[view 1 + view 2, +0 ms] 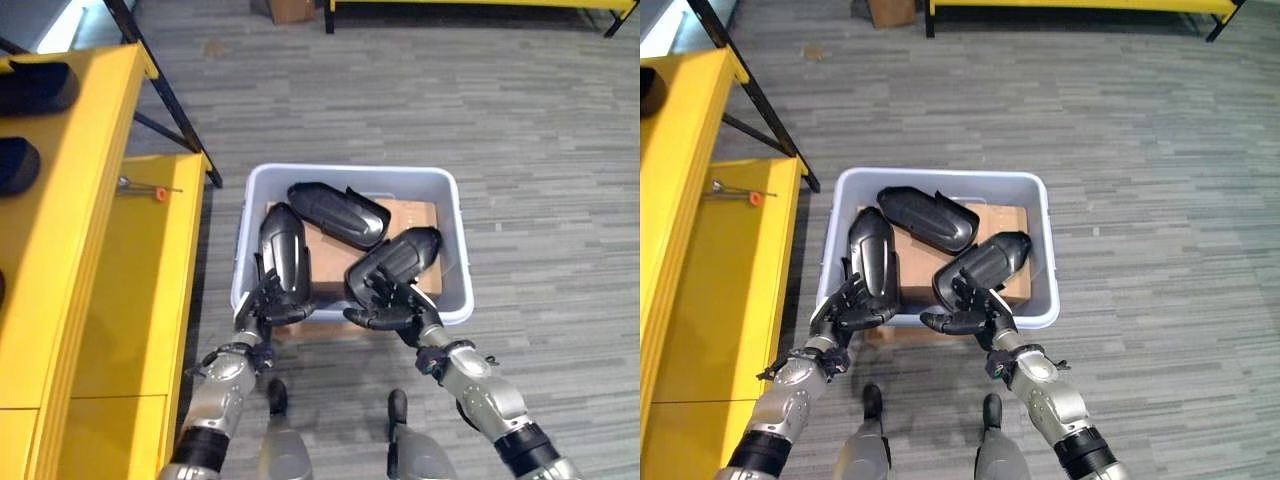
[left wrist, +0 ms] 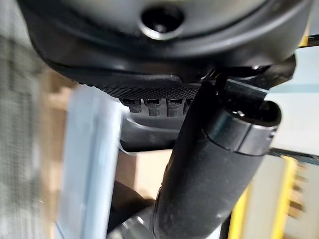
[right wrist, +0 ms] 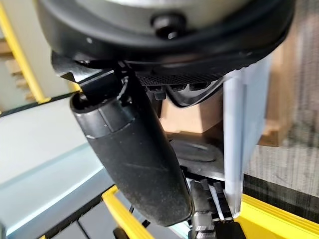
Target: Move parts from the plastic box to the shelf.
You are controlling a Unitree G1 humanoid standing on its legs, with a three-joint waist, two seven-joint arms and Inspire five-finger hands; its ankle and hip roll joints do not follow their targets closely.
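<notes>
Two hands work at the near rim of the plastic box point(image 1: 452, 215) on a cardboard box. Left hand point(image 1: 265, 303) is open at the lower end of a long black part point(image 1: 283, 252) by the box's left wall. Right hand point(image 1: 392, 305) is open over a second black part point(image 1: 395, 258) leaning on the near rim. Farther in, a third part point(image 1: 338, 213) lies on cardboard point(image 1: 410, 215). To the left stands the yellow shelf point(image 1: 90, 180).

Cardboard box bears plastic box point(image 1: 452, 215).
</notes>
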